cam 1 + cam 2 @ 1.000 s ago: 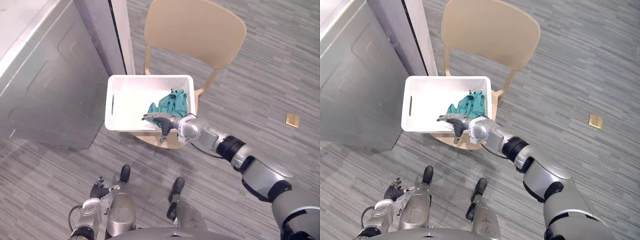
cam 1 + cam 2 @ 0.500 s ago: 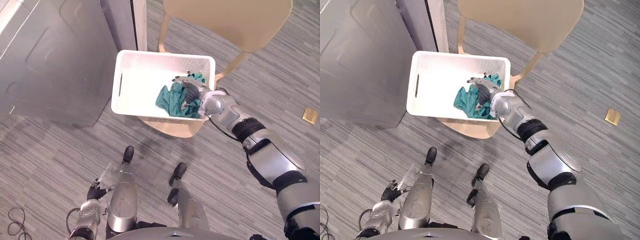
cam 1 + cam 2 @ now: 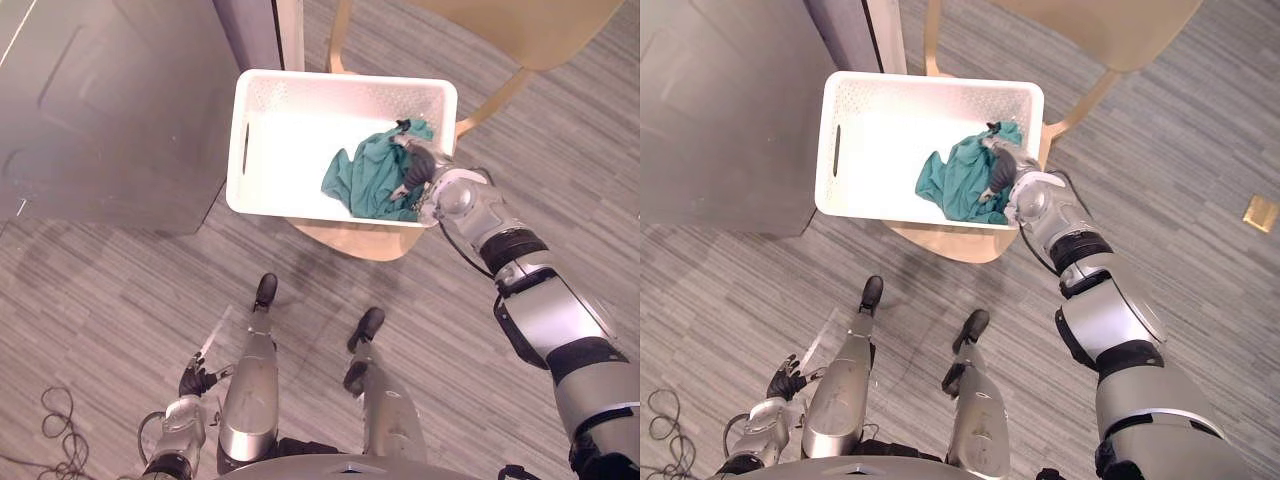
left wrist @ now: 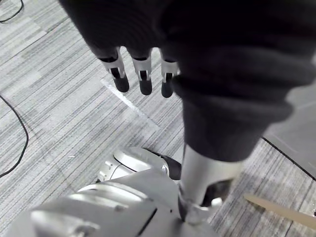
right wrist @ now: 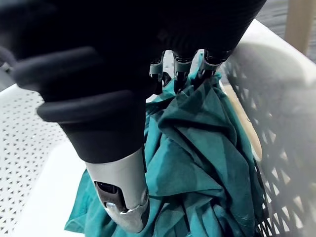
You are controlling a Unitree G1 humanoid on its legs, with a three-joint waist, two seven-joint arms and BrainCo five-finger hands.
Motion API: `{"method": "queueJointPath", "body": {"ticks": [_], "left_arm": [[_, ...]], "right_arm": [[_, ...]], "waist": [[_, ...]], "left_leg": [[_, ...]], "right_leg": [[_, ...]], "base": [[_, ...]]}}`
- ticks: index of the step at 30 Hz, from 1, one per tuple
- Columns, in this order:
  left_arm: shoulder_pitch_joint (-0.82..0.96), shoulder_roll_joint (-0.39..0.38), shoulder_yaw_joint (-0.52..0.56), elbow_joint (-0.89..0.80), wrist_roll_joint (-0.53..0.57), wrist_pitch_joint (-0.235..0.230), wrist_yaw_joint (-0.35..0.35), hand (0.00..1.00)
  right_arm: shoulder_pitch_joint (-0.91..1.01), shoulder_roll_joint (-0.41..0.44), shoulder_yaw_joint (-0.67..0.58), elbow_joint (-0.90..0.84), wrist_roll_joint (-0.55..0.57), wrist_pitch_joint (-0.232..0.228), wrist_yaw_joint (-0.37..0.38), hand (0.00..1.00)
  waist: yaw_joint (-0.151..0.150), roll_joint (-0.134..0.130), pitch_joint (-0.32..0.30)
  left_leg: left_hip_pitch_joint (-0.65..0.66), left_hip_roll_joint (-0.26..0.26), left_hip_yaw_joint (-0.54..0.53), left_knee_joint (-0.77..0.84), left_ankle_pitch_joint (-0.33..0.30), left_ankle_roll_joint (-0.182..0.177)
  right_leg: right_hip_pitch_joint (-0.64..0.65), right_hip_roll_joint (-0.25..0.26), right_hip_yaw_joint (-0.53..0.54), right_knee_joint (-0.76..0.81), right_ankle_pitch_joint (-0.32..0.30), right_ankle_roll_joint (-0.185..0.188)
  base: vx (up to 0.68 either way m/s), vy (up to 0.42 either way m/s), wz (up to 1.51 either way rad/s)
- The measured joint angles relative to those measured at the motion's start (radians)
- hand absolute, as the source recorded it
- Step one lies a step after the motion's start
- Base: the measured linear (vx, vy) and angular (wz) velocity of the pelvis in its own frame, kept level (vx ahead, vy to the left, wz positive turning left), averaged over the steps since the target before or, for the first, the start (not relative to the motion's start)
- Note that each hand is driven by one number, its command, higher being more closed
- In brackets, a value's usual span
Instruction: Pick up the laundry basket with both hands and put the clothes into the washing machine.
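The white laundry basket (image 3: 240, 150) sits on the seat of a wooden chair (image 3: 345, 238). A crumpled teal cloth (image 3: 360, 180) lies in the basket against its right wall. My right hand (image 3: 420, 165) is inside the basket on top of that cloth, close to the wall (image 5: 281, 98). In the right wrist view its fingers (image 5: 180, 66) are relaxed and touch the teal cloth (image 5: 197, 148) with their tips, while the thumb lies apart over the folds. My left hand (image 3: 190, 381) hangs low at my side over the floor, its fingers (image 4: 140, 79) loose and empty.
The grey washing machine (image 3: 100, 110) stands at the left, close to the basket's left end. The chair's back (image 3: 520, 30) rises behind the basket. A small brass plate (image 3: 1260, 212) is set in the striped grey floor at the right.
The camera has tilted, so the whole scene has shifted. My right hand went from the basket's front edge into the basket and across the cloth to its right wall. The left hand stayed down.
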Motion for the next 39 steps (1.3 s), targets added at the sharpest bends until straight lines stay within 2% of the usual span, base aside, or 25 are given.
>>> {"method": "queueJointPath", "body": {"ticks": [8,16,18,22,23,26,31,35,39], "left_arm": [[0.0,-0.003,-0.036,-0.025,-0.021,-0.005,0.001,0.0],[-0.001,-0.007,-0.034,-0.053,-0.022,-0.005,0.007,0.0],[-0.007,-0.009,-0.031,-0.053,-0.029,-0.005,0.016,0.0],[-0.014,-0.026,0.007,-0.064,-0.03,-0.005,0.023,0.0],[-0.018,-0.026,0.007,-0.079,-0.033,-0.005,0.023,0.0],[-0.051,-0.033,0.007,-0.098,-0.038,-0.01,0.023,0.0],[-0.089,-0.051,0.006,-0.125,-0.039,-0.01,0.022,0.0],[-0.107,-0.065,0.007,-0.124,-0.048,-0.008,0.024,0.0],[-0.112,-0.075,0.012,-0.12,-0.057,-0.005,0.024,0.0]], "right_arm": [[-0.037,-0.014,-0.033,0.032,-0.007,0.015,-0.034,0.0],[-0.036,-0.025,-0.024,0.002,-0.02,0.023,-0.053,0.0],[-0.04,-0.029,0.007,-0.013,-0.021,0.034,-0.064,0.0],[-0.044,-0.037,0.094,-0.04,-0.096,0.042,-0.074,0.0],[-0.043,-0.039,0.124,-0.051,-0.104,0.045,-0.074,1.0],[-0.043,-0.027,0.174,-0.064,-0.205,0.046,-0.065,1.0],[-0.06,0.005,0.213,-0.069,-0.293,0.06,-0.051,1.0],[-0.065,0.036,0.21,-0.049,-0.329,0.079,-0.04,1.0],[-0.053,0.072,0.205,-0.038,-0.333,0.101,-0.033,1.0]], "waist": [[0.005,0.013,0.012],[0.018,0.014,0.013],[0.019,0.014,0.013],[0.025,0.013,0.013],[0.024,0.013,0.013],[0.026,0.012,0.012],[0.031,0.004,0.008],[0.03,-0.009,0.0],[0.033,-0.034,-0.028]], "left_leg": [[-0.069,-0.007,-0.014,-0.036,0.039,0.001],[-0.145,-0.014,-0.028,-0.03,0.049,0.0],[-0.163,-0.013,-0.034,-0.028,0.051,-0.001],[-0.179,-0.012,-0.039,-0.02,0.05,-0.001],[-0.186,-0.01,-0.044,-0.017,0.05,-0.002],[-0.195,-0.006,-0.062,-0.014,0.052,-0.007],[-0.198,0.0,-0.071,-0.013,0.054,-0.011],[-0.198,0.001,-0.073,-0.012,0.057,-0.014],[-0.195,0.001,-0.078,-0.012,0.058,-0.015]], "right_leg": [[-0.077,-0.01,-0.016,0.01,0.007,0.0],[-0.159,-0.027,-0.028,0.048,-0.001,0.001],[-0.174,-0.027,-0.032,0.053,-0.002,0.001],[-0.199,-0.041,-0.044,0.105,-0.032,-0.002],[-0.204,-0.043,-0.054,0.116,-0.041,-0.003],[-0.209,-0.044,-0.071,0.143,-0.059,-0.006],[-0.223,-0.052,-0.082,0.188,-0.085,-0.01],[-0.232,-0.057,-0.083,0.217,-0.1,-0.012],[-0.231,-0.059,-0.086,0.226,-0.108,-0.013]], "base": [[-0.01,0.0,0.05],[-0.01,0.0,0.02],[-0.02,-0.012,0.04],[-0.01,-0.014,0.09],[-0.01,-0.023,0.16],[-0.01,-0.044,0.16],[-0.01,-0.049,0.07],[-0.01,-0.052,0.02],[-0.02,-0.062,0.03]]}}
